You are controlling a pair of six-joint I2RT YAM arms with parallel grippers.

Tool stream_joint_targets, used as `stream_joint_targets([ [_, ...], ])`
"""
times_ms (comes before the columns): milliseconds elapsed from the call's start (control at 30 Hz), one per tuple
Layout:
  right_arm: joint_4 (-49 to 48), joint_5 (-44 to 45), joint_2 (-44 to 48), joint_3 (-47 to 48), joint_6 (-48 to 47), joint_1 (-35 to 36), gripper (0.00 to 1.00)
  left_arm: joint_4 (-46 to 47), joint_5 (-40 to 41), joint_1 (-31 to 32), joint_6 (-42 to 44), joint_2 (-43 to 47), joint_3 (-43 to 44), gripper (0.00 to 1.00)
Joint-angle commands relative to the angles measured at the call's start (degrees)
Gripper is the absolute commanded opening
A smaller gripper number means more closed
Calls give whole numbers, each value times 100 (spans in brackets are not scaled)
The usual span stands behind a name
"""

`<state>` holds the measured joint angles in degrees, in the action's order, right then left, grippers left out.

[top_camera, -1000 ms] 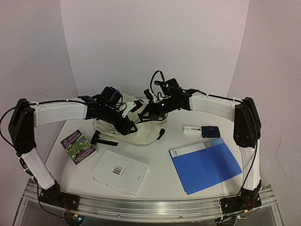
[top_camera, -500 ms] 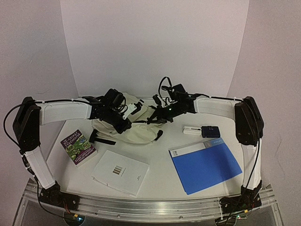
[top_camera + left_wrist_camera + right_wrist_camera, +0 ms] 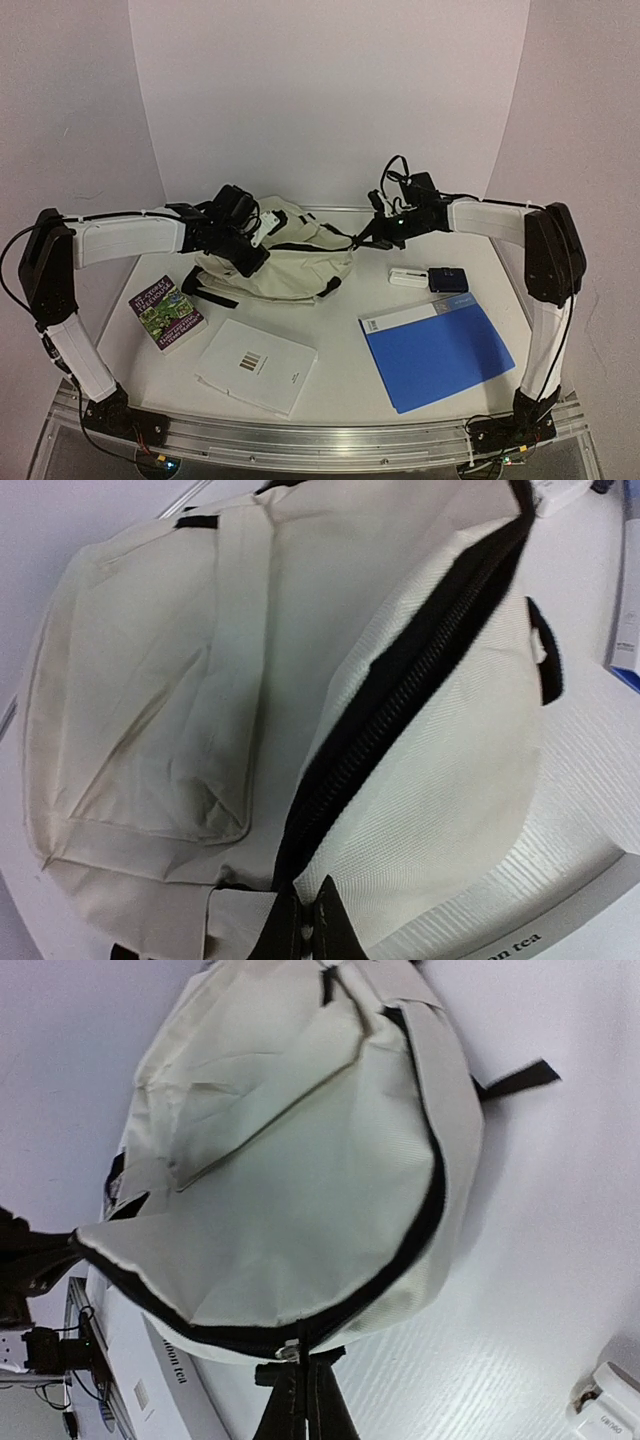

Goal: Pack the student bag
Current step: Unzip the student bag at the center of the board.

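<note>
The student bag [image 3: 290, 262] is lying near the middle of the table's [image 3: 345, 320] far edge, between both pincers. The left pincer [image 3: 303, 928] is clenching bag fabric at one end of the zipper [image 3: 400, 685]. The right pincer [image 3: 300, 1398] is clenching the opposite zipper end.

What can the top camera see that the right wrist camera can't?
Only the top camera shows the blue folder and the navy box. Only the right wrist camera shows the zipper slider up close, with the right gripper shut right at it. Both show the bag and the white booklet.
</note>
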<state>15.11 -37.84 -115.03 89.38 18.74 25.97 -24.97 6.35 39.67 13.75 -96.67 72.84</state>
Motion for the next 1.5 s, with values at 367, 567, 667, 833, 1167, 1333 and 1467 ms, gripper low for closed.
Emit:
stream_joint_targets([
  [367, -382, -133, 757, -373, -179, 927, 0, 460, 902, -118, 361, 891, -338, 5],
  [567, -386, -269, 397, -280, -135, 1381, 0, -141, -105, -117, -66, 1067, -409, 54],
  [667, -386, -318, 228, -154, -61, 1501, 0, -114, -748, -86, -1, 1289, -442, 69],
  [833, -402, -398, 44, 25, 72, 1541, 0, -169, -1244, 39, 221, 1079, -330, 73],
  [1167, -395, -356, -16, 275, 161, 1534, 0, -751, -1756, 129, 737, 479, 166, 71],
  [1333, -395, -441, -76, 394, 248, 1534, 0, -929, -1373, 129, 865, 235, 218, 61],
  [1467, -393, -463, 15, 355, 268, 1417, 0, -928, -930, 127, 802, 122, 151, 26],
])
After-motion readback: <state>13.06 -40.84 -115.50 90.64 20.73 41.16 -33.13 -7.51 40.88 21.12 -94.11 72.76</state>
